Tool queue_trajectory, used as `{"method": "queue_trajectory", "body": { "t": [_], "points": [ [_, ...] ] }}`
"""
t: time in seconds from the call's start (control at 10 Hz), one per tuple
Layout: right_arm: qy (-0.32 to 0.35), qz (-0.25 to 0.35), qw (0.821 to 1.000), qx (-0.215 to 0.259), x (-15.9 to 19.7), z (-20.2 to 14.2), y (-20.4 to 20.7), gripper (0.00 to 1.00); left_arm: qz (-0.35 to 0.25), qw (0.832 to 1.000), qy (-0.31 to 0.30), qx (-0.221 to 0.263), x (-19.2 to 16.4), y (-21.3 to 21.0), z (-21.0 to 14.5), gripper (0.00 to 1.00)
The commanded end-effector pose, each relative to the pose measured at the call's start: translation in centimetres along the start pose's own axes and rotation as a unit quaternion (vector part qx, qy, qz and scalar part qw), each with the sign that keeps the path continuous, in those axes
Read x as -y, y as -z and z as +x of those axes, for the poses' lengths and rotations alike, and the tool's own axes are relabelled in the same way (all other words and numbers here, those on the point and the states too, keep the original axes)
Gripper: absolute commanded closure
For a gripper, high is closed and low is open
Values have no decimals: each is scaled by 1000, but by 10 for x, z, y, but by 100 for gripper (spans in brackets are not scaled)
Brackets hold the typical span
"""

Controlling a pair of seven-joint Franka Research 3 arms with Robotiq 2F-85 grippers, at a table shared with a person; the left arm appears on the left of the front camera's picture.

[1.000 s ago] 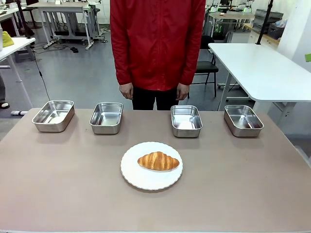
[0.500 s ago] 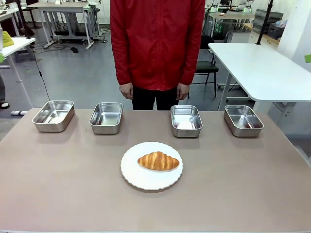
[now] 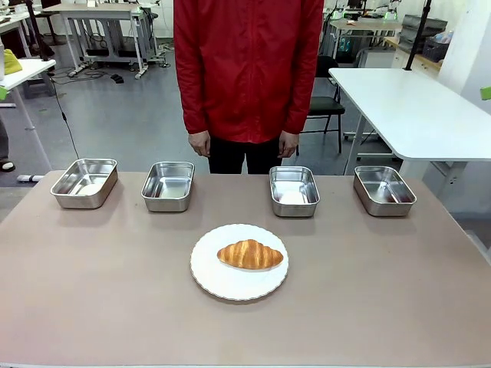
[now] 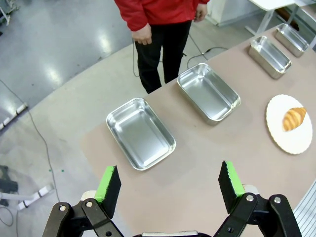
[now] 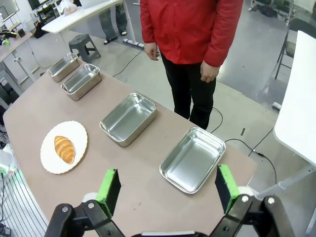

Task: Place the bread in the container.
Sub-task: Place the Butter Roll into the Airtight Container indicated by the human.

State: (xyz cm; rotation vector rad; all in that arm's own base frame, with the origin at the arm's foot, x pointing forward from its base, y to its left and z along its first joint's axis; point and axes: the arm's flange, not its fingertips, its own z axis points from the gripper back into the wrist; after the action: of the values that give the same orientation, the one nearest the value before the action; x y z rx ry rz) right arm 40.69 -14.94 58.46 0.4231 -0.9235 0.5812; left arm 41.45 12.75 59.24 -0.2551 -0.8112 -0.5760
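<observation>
The bread (image 3: 250, 254), a golden-brown croissant, lies on a round white plate (image 3: 230, 287) at the table's middle; it also appears in the wrist views (image 4: 294, 118) (image 5: 64, 148). Several steel trays stand in a row at the far edge (image 3: 84, 182) (image 3: 168, 185) (image 3: 294, 190) (image 3: 383, 189), all empty; which one is the container I cannot tell. My left gripper (image 4: 170, 183) hangs open high over the table's left end, well short of the leftmost tray (image 4: 140, 133). My right gripper (image 5: 168, 187) hangs open high over the right end, well short of the rightmost tray (image 5: 192, 159).
A person in a red jacket (image 3: 247, 69) stands behind the far edge, both hands (image 3: 199, 143) hanging at the sides. A white table (image 3: 414, 107) and a chair stand to the back right. Bare brown tabletop (image 3: 92, 291) lies around the plate.
</observation>
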Motion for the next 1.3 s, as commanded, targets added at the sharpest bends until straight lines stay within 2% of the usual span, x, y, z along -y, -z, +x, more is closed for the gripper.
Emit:
{"method": "queue_trajectory", "body": {
  "t": [0.0, 1.2],
  "points": [
    [0, -2, 1000, 2, 0, 1, -1, 0, 2, 1000, 0, 2, 0, -1, 0, 0],
    [0, -2, 1000, 2, 0, 1, -1, 0, 2, 1000, 0, 2, 0, -1, 0, 0]
  ]
}}
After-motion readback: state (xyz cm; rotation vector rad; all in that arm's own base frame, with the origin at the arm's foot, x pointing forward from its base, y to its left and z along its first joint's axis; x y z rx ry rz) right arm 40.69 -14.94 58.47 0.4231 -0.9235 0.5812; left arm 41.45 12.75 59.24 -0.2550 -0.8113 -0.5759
